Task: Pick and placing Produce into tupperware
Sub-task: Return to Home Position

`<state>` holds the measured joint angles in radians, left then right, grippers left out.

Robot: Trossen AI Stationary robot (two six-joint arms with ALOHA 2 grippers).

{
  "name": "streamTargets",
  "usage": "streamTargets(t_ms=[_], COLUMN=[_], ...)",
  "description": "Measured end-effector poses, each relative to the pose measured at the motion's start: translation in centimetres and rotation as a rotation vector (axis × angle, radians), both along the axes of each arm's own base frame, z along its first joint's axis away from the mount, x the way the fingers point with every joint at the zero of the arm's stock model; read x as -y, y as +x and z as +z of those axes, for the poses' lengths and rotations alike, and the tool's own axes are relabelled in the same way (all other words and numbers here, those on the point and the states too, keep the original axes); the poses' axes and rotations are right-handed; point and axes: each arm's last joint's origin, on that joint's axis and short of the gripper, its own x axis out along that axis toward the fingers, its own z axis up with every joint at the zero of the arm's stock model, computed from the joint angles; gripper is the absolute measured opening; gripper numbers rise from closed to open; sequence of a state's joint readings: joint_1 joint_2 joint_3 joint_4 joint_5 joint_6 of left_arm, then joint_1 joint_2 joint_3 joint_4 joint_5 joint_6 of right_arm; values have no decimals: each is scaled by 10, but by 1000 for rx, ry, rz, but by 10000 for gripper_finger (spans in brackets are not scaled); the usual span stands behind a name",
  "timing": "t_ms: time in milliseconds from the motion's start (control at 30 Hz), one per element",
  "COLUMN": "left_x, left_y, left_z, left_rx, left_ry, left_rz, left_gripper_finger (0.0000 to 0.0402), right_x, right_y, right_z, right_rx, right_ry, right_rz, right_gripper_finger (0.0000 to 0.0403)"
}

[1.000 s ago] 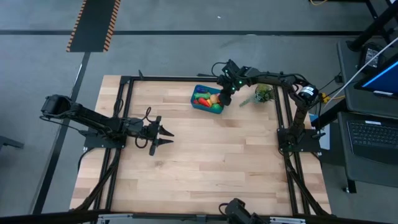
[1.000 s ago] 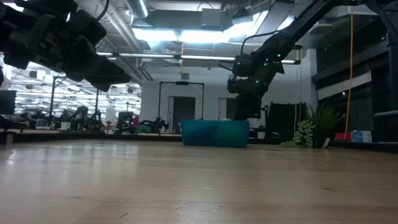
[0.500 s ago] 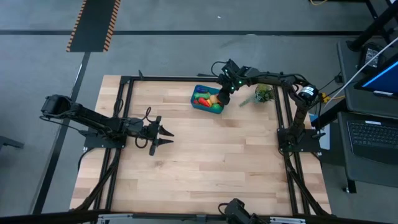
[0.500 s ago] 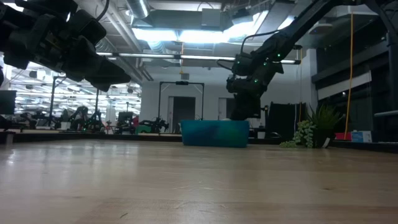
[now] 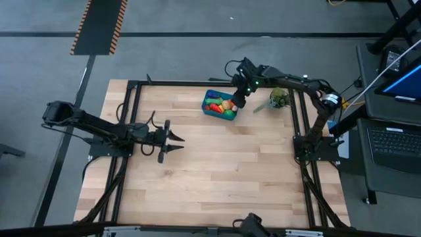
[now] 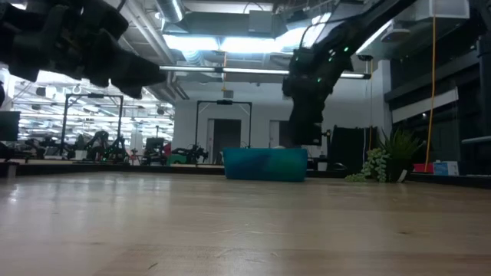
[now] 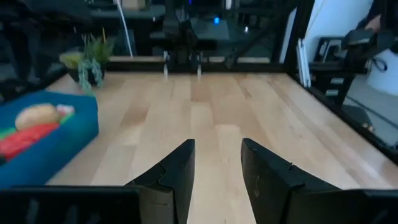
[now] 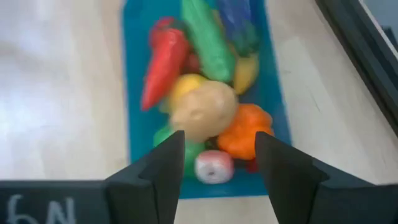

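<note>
The teal-blue tupperware (image 5: 219, 106) stands on the far middle of the wooden table and holds several produce pieces: a tan potato (image 8: 202, 115), a red pepper (image 8: 163, 59), a long green piece (image 8: 205, 37), an orange piece (image 8: 245, 132) and a pink-white piece (image 8: 214, 167). My right gripper (image 8: 219, 135) hangs open above the tub's right end (image 5: 238, 99), slanting down, with nothing between its fingers. My left gripper (image 5: 176, 141) hovers open over the table's left half, pointing roughly level toward the right edge (image 7: 217, 168), and holds nothing.
A leafy green plant sprig (image 5: 279, 99) stands just right of the tub near the far right corner. Black frame rails (image 5: 299, 125) run along the table's edges. Bare wood (image 5: 230, 171) spreads between the two arms and toward the near edge.
My right gripper has risen straight up from the tub's right end and now hangs clear above its rim. The tub has stayed where it was. My left gripper has tipped a little without leaving its place.
</note>
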<state>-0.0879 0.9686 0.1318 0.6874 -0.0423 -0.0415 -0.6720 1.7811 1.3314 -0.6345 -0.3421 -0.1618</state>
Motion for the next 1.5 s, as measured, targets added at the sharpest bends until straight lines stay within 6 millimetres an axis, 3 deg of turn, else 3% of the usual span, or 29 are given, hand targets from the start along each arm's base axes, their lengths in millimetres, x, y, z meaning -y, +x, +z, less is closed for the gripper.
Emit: streamTargets(t_ms=[133,433,633,867,1100,1300,1500], left_x=[-2,-9,-9,-9,-11,-11,-11], left_y=[-8,-43,-63,-79,-86,-86,-86], left_z=[8,33,39,41,33,34,34], left_rx=[25,140,190,232,175,182,187], left_ry=[21,-31,-53,-66,-72,-57,-68], left_rz=[-9,-15,-51,-51,2,14,11], left_gripper_finger=[124,124,124,124,124,124,124], right_x=[-20,-87,-130,-166,-191,-201,-207], right_y=[-14,-77,-115,-157,-190,-200,-209], right_z=[19,71,83,76,53,20,3], right_rx=[80,356,544,697,852,934,1004], right_ry=[-61,-160,-175,-191,-188,-177,-206], right_rz=[24,93,214,266,302,343,379], right_gripper_finger=[196,196,196,196,196,196,196])
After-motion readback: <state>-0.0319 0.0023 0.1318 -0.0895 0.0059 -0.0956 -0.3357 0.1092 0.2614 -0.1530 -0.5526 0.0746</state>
